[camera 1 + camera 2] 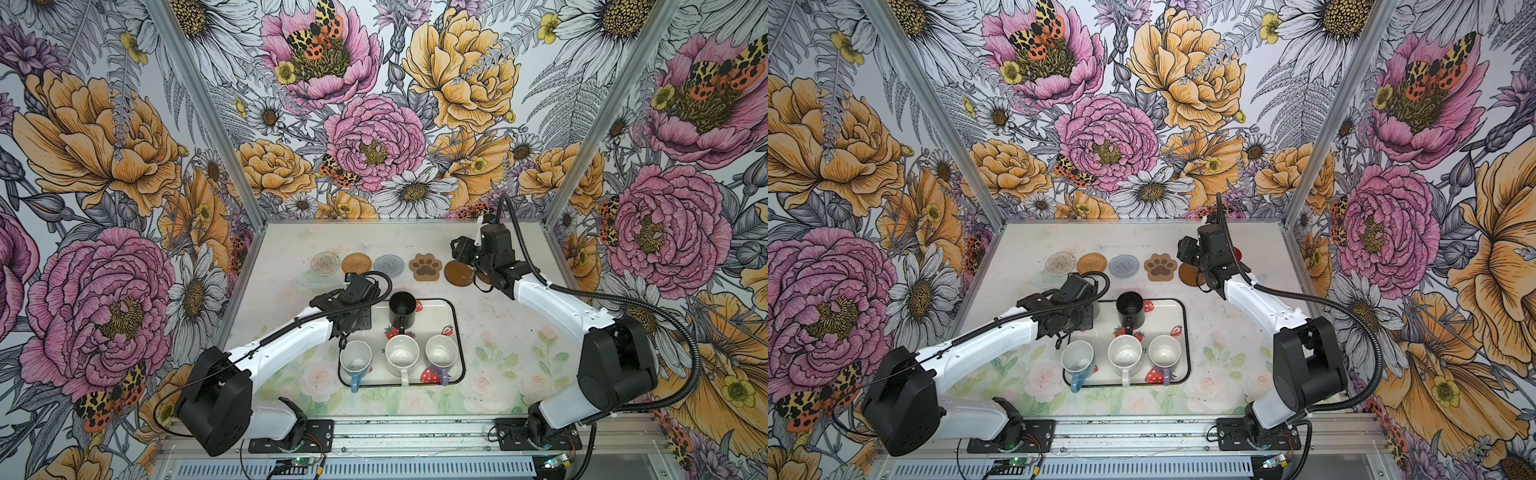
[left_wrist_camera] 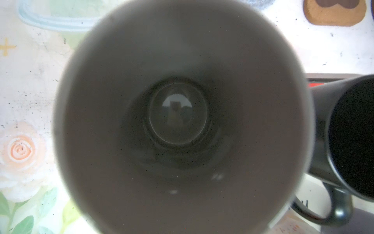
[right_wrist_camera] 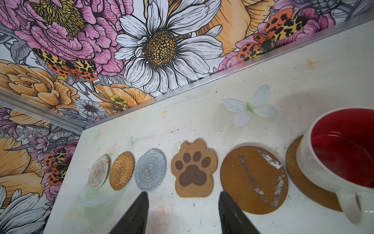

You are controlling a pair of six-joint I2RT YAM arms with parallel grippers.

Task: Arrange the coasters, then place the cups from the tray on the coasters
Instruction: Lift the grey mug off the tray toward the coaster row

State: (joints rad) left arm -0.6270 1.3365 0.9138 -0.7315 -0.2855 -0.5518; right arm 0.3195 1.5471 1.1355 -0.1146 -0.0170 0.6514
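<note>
Five coasters lie in a row at the back: pale woven (image 1: pixel 325 262), rattan (image 1: pixel 356 263), grey woven (image 1: pixel 388 264), paw-shaped (image 1: pixel 425 267) and a brown disc (image 1: pixel 459 273). A second brown disc (image 3: pixel 299 182) carries the white cup with the red inside (image 3: pixel 344 158). My right gripper (image 3: pixel 184 204) hovers open and empty in front of the paw coaster. The tray (image 1: pixel 457 332) holds the black cup (image 1: pixel 402 311), light blue cup (image 1: pixel 355 358), white cup (image 1: pixel 402 355) and lilac cup (image 1: pixel 441 352). The grey cup (image 2: pixel 101 121) fills the left wrist view; my left gripper's fingers are hidden.
Floral walls with metal corner posts (image 1: pixel 253 224) close in the table on three sides. The left wrist (image 1: pixel 358 291) hangs over the tray's far left corner, close to the black cup. The right forearm (image 1: pixel 552 303) slants across the right half of the table.
</note>
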